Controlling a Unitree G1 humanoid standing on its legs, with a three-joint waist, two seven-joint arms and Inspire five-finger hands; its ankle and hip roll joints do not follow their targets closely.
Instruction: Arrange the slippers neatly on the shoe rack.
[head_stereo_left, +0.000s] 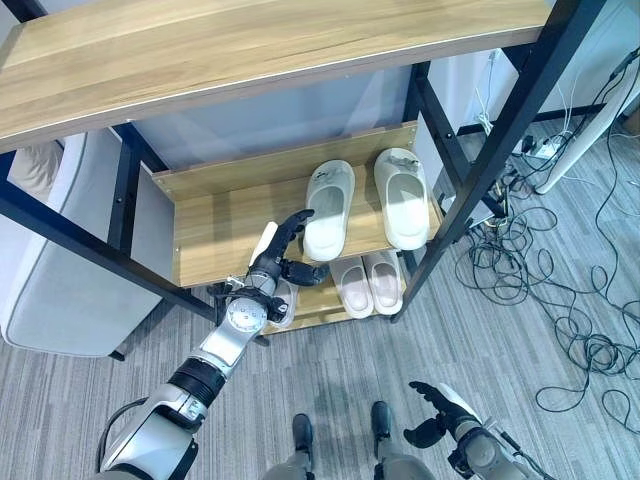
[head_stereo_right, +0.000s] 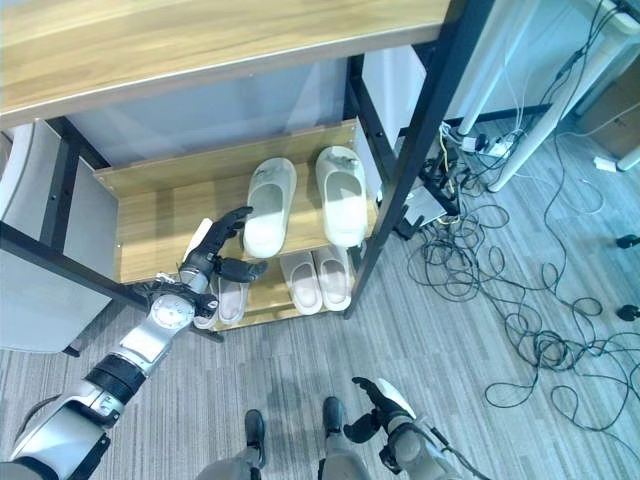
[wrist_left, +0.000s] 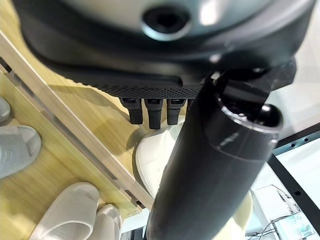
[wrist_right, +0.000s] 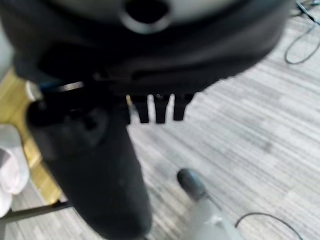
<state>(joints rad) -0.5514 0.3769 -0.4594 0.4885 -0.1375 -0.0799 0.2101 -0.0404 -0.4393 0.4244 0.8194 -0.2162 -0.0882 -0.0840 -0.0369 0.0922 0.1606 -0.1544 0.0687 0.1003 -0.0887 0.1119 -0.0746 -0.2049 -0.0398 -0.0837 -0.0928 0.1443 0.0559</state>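
The left hand (head_stereo_left: 285, 250) reaches to the middle shelf (head_stereo_left: 215, 225), fingers straight and holding nothing, tips just beside the left pale green slipper (head_stereo_left: 328, 208). Its mate (head_stereo_left: 403, 196) lies alongside, angled slightly apart, so squaring this pair looks unfinished. On the lower shelf (head_stereo_left: 312, 310), two grey slippers show behind the left hand and two pinkish slippers (head_stereo_left: 366, 283) sit tidily together. The right hand (head_stereo_left: 432, 412) hangs low, loosely open and empty.

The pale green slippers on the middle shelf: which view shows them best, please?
The left eye view: both pale green slippers lie whole on the middle shelf. The right eye view nearly matches; the left wrist view catches both, partly hidden.
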